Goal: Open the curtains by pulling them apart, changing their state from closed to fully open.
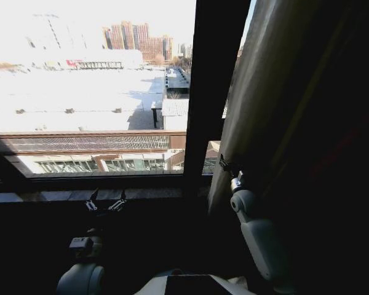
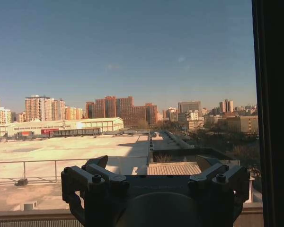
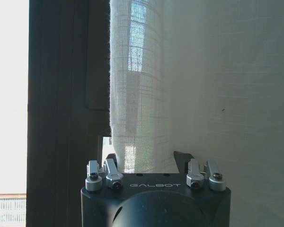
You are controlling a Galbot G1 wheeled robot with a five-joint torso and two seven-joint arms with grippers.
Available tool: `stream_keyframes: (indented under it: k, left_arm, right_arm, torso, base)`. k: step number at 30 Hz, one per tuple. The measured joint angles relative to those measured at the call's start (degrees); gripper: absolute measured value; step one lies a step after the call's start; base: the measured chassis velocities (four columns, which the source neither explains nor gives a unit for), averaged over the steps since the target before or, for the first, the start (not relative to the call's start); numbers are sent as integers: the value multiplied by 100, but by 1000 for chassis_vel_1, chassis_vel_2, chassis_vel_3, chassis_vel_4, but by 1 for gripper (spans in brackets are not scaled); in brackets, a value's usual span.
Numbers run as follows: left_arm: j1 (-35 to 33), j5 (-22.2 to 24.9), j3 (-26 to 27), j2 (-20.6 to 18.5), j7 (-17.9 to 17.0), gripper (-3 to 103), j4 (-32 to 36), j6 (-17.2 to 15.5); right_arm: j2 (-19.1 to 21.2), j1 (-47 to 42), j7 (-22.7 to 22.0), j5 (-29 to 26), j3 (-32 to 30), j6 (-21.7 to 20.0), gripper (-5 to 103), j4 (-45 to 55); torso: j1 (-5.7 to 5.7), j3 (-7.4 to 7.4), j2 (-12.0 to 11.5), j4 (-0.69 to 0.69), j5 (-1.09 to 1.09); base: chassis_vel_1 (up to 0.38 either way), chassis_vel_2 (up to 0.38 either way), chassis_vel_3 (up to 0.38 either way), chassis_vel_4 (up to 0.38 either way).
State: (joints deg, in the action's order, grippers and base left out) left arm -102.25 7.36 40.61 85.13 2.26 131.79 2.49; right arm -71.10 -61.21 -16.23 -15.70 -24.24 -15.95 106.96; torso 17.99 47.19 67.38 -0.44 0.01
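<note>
Right gripper, jaws apart round curtain edge by window frame, prob. to drag it aside; left gripper spread, idle nr sill.

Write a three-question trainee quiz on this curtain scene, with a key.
1. True or false: the left gripper is clamped on fabric.
2. Which gripper is at the curtain? A) left B) right C) both
3. Fill in: the right gripper meets the sheer curtain beside the dark window ____.

Key: 1 false, it is open near the sill, facing bare glass; 2 B; 3 frame.
</note>
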Motion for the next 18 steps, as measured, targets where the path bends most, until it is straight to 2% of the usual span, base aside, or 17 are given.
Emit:
stream_keyframes:
  k: [2, 3, 4, 5, 7, 8, 10, 12, 13, 14, 18]
  left_arm:
    - [3, 0, -17, 6, 0, 100, -8, 4]
    - [3, 0, -17, 6, 0, 100, -8, 4]
    - [5, 0, -20, 7, 0, 100, -14, 7]
    - [6, -1, -22, 8, 0, 100, -17, 8]
    - [7, -4, -25, 9, 0, 100, -21, 16]
    - [7, -4, -25, 9, 0, 100, -21, 16]
    - [8, -6, -28, 9, 0, 100, -21, 22]
    - [10, -7, -29, 8, 0, 100, -21, 24]
    - [10, -8, -31, 9, 0, 100, -22, 25]
    - [10, -13, -38, 13, 0, 100, -24, 29]
    - [10, -27, -59, 27, 0, 100, -28, 44]
  right_arm:
    - [10, -8, 8, -1, 1, 0, 50, 0]
    - [10, -8, 8, -1, 1, 0, 50, 0]
    - [13, -11, 12, 0, 1, 1, 44, 1]
    - [14, -13, 13, -1, 1, 2, 44, 2]
    - [16, -26, 21, -1, 2, 7, 34, 17]
    - [16, -26, 21, -1, 2, 7, 34, 17]
    - [15, -31, 25, -1, 2, 11, 22, 30]
    - [14, -32, 26, -2, 2, 13, 22, 37]
    - [14, -36, 29, -3, 0, 14, 17, 45]
    - [18, -44, 32, -5, -1, 16, 6, 60]
    - [43, -69, 35, -7, -14, 26, 1, 91]
  torso:
    - [0, 0, 0, 0, 0]
    - [0, 0, 0, 0, 0]
    - [0, 0, 0, 0, 1]
    - [0, 0, 0, 0, 0]
    - [0, 0, 0, 0, 0]
    - [0, 0, 0, 0, 0]
    - [0, 0, 0, 0, 0]
    - [0, 0, 0, 0, 0]
    - [0, 0, 0, 0, 0]
    - [0, 0, 0, 0, 0]
    - [0, 0, 0, 0, 0]
  base:
    - [0, 0, 0, 0]
    - [0, 0, 0, 0]
    - [0, 0, 0, 0]
    - [0, 0, 0, 0]
    - [0, 0, 0, 0]
    - [0, 0, 0, 0]
    - [0, 0, 0, 0]
    - [0, 0, 0, 0]
    - [0, 0, 0, 0]
    - [0, 0, 0, 0]
    - [0, 0, 0, 0]
